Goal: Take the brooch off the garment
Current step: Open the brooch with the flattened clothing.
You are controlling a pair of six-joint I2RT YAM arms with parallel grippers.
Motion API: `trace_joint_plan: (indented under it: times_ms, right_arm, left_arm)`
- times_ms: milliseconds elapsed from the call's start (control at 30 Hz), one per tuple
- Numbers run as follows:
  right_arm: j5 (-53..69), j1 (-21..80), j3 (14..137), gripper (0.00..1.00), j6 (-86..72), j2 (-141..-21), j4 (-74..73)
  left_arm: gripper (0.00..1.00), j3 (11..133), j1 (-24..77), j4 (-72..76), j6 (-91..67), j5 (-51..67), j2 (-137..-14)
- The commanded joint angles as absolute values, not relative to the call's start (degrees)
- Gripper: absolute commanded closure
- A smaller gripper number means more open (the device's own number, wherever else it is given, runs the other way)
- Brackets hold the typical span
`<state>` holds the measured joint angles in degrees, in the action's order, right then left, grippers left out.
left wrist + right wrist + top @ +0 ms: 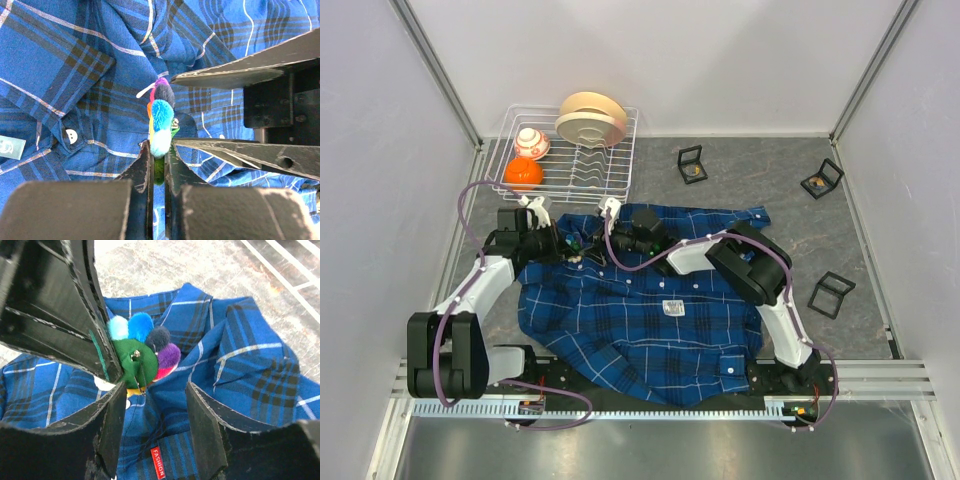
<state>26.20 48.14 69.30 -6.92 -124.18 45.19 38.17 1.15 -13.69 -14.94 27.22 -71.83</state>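
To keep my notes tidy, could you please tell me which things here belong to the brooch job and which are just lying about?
Job: shirt, brooch, left pincer gripping the brooch, right pincer open beside it.
Lying about: dish rack, orange bowl, white bowl, wooden bowls, three black boxes.

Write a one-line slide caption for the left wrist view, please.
Left gripper pinches the multicoloured pompom brooch over the blue plaid garment, with the right gripper open beside it.
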Motion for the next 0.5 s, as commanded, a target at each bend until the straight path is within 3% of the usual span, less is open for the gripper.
trace_joint_plan:
  times_ms: [0, 467]
  right_arm:
    - [28.21, 47.99, 71.10, 0.42, -8.70, -126.30, 48.60]
    - [32.87, 47.99, 73.83, 0.48, -8.62, -128.67, 52.03]
  left_arm:
    - [0.98, 39.55, 1.32, -13.80, -13.27, 29.35, -69.79]
    - [0.98, 39.64, 1.32, -15.03, -12.75, 31.64, -71.45]
